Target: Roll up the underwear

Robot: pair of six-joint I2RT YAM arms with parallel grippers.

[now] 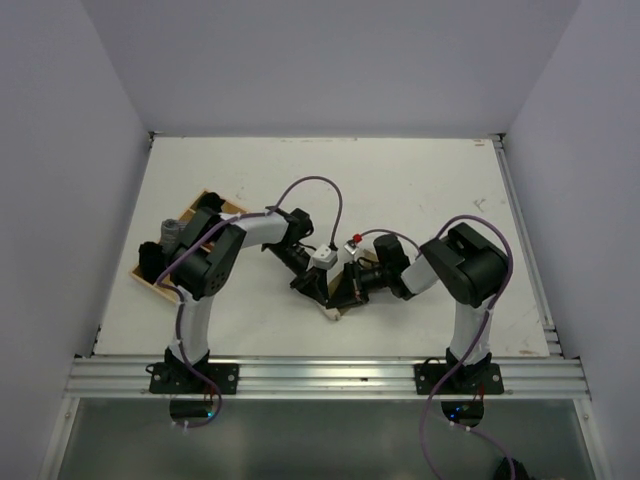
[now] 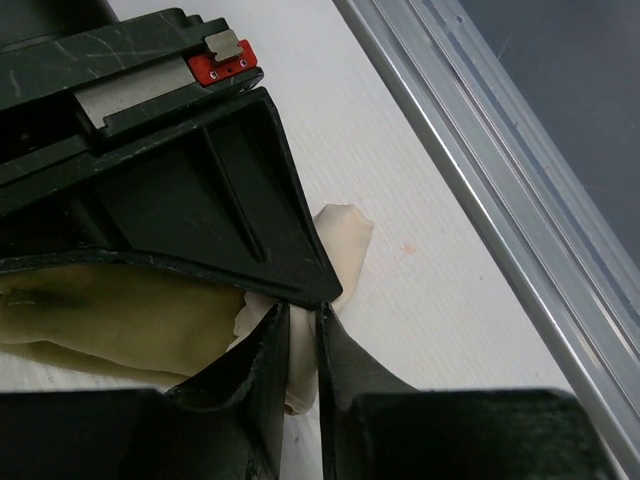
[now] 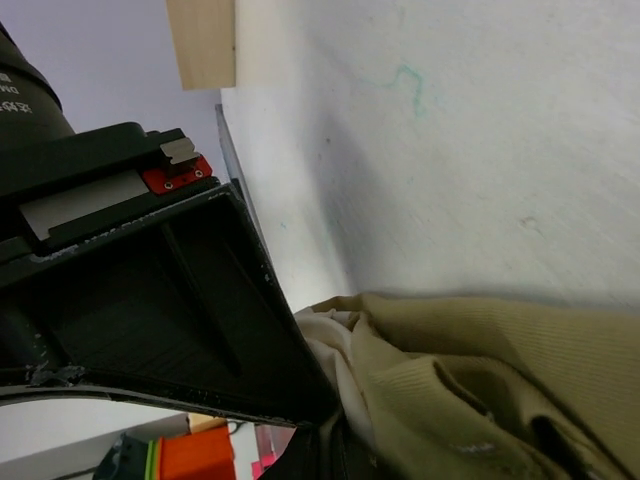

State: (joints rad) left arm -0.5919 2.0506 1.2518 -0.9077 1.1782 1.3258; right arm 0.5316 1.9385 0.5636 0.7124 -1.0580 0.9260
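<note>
The underwear (image 3: 480,380) is lying on the white table (image 1: 400,190), near its front edge and about in the middle between the two arm bases. Both grippers are meeting over it there. The olive side is showing in loose folds, and a paler cream part is sticking out toward the metal rail at the table front.

The left gripper (image 2: 303,330) is standing narrow. In its wrist view its two fingers are pinching a strip of the cream cloth between them. The right gripper (image 3: 322,458) is also standing narrow. Its fingers are showing only at the bottom edge of its own view, close together, with the cloth going in between them. The tips of both grippers are nearly touching each other over the cloth.

At the left side of the table a flat wooden tray (image 1: 158,289) is lying at an angle. The left arm is covering part of it. Inside it a grey thing (image 1: 170,232) and a black thing (image 1: 150,260) are sitting side by side; what they are I cannot tell.
</note>
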